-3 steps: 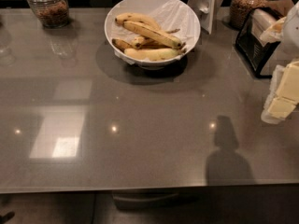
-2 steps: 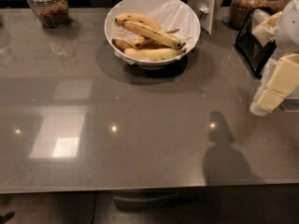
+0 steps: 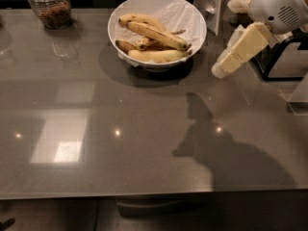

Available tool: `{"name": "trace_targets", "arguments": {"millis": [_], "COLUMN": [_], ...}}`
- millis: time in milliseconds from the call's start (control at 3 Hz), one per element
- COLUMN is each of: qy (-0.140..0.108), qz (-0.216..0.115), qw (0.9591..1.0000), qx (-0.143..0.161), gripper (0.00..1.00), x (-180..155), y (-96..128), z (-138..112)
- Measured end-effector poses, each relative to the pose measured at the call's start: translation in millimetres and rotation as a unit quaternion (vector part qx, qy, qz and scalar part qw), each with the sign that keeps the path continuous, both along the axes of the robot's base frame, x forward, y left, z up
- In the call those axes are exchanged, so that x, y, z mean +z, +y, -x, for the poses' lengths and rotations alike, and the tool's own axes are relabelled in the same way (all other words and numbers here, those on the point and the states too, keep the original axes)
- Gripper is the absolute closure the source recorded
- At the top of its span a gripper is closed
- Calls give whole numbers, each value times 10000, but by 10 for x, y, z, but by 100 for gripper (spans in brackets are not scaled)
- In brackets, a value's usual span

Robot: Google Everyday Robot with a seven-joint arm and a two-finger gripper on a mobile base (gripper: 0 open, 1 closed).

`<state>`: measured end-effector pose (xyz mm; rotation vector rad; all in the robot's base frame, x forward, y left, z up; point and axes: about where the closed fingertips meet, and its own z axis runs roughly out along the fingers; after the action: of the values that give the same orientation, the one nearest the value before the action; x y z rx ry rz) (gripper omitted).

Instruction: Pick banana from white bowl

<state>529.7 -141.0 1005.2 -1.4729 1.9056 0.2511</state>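
Observation:
The white bowl (image 3: pixel 197 20), lined with crumpled white paper, stands at the back middle of the grey table. The banana (image 3: pixel 156 34), long and nearly straight with a dark streak, lies diagonally on top of the pile in it. A shorter curved banana (image 3: pixel 140 18) lies behind it, and a paler plump one (image 3: pixel 156 56) lies in front. My gripper (image 3: pixel 220 70), cream-coloured, hangs over the table to the right of the bowl and a little nearer than it. It points down and left and touches nothing.
A glass jar (image 3: pixel 50 6) with brown contents stands at the back left. A white card (image 3: pixel 209 1) stands just behind and to the right of the bowl. A black rack (image 3: pixel 284 64) and a clear stand (image 3: pixel 298 93) are at the right edge.
My arm has come in from the right edge, moving left and towards the bowl. The bananas and the bowl have not moved.

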Motion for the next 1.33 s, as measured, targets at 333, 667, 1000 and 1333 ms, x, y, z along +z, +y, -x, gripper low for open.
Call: {"name": "trace_targets", "arguments": {"millis": [333, 667, 1000, 1333], "qy": [-248, -249, -354, -503], "qz": [-498, -498, -497, -421], "qw": [9984, 9984, 9981, 9978], "qx": [24, 24, -8, -35], "gripper": [0, 0, 0, 0], "x": [115, 115, 111, 37], "y": [366, 367, 392, 504], "z": [-533, -533, -603, -897]}}
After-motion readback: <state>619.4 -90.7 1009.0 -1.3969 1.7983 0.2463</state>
